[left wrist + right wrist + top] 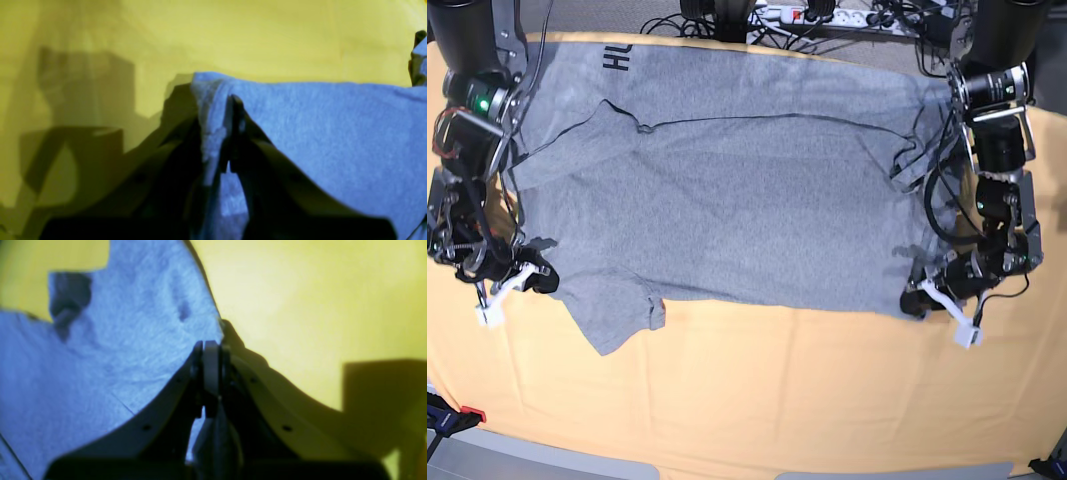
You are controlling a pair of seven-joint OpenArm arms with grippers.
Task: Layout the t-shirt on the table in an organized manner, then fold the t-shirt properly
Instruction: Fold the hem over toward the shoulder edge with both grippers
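The grey t-shirt point(747, 200) lies spread across the yellow-orange table point(777, 400), dark lettering point(617, 60) showing at its far left corner. One sleeve point(617, 320) juts toward the front left. My left gripper point(919, 293) is at the shirt's front right corner, and in the left wrist view that gripper point(232, 103) is shut on a fold of the fabric point(333, 133). My right gripper point(539, 275) is at the shirt's left edge. In the right wrist view it point(210, 346) is shut with a strip of the shirt's point(100, 356) edge pinched between the jaws.
Cables and a power strip point(807, 15) run behind the table's far edge. A red clamp point(467, 413) sits at the front left corner. Bare table cloth stretches in front of the shirt to the near edge.
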